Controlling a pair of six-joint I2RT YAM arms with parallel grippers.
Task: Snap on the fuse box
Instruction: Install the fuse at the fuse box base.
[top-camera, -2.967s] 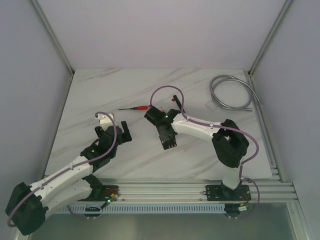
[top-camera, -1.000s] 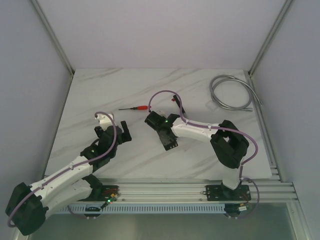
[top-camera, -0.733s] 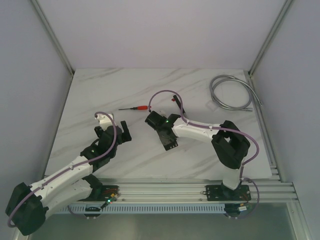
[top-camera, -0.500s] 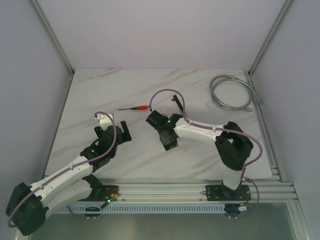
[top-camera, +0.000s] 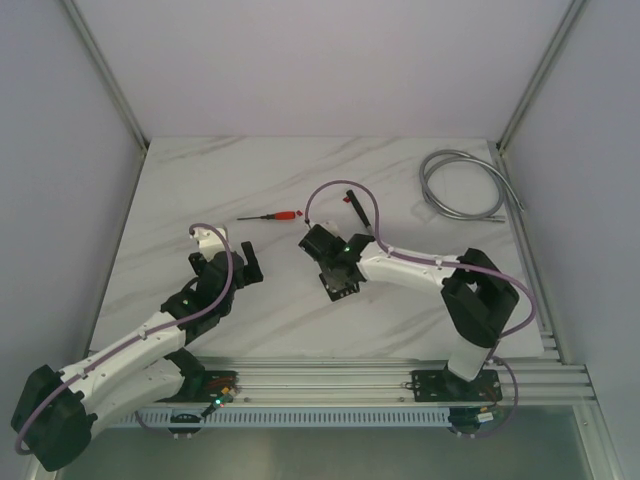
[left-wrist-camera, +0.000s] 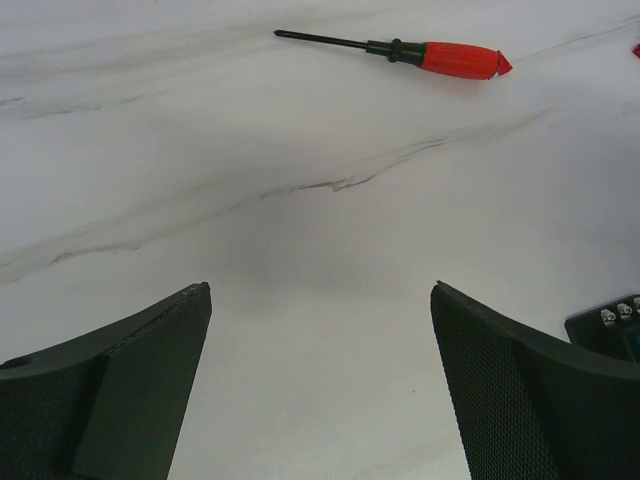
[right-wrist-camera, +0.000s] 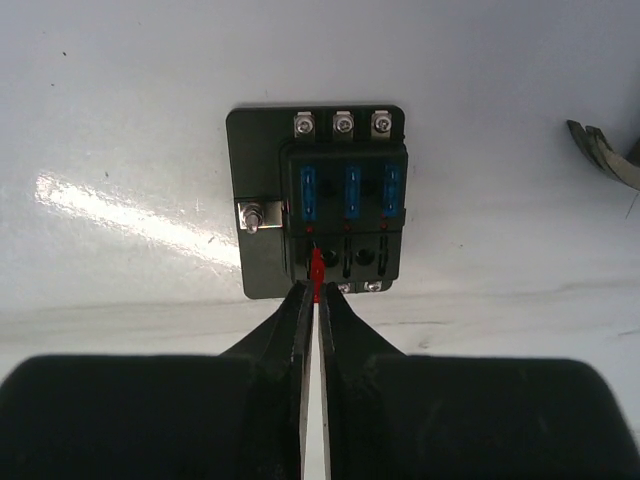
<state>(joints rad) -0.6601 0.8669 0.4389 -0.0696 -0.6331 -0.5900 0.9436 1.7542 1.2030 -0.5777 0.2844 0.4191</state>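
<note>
fingertips of the right gripper (right-wrist-camera: 316, 288) stand almost together, with only a sliver of gap. they pinch a small red fuse (right-wrist-camera: 316, 266), whose far end sits at the leftmost slot in the near row of the fuse box (right-wrist-camera: 340, 200). whether it is seated there i cannot tell. the left gripper (left-wrist-camera: 320, 300) is spread wide with nothing between its fingers (left-wrist-camera: 150, 370). it is above the tabletop to the left of the fuse box, and a corner of the box shows at the right edge of its wrist view.

the fuse box lies flat on a white marble-patterned table (top-camera: 190, 190), about midway across and nearer the front rail (top-camera: 330, 380) than the back wall. beyond the box and to its left lies a red-handled screwdriver (left-wrist-camera: 400, 49). a tiny red piece (top-camera: 347, 197) lies beyond the box, and a coiled grey hose (top-camera: 462, 185) rests well off to its right, near the back corner. plain pale walls (top-camera: 300, 60) and aluminium posts (top-camera: 105, 75) close in the table.

the fuse box is a flat black plate carrying a raised black block. three blue fuses (right-wrist-camera: 347, 190) sit side by side in its far row. three silver screws (right-wrist-camera: 343, 123) line the far edge, and a silver bolt (right-wrist-camera: 252, 216) sticks out on its left side. the other two slots of the near row look dark.
</note>
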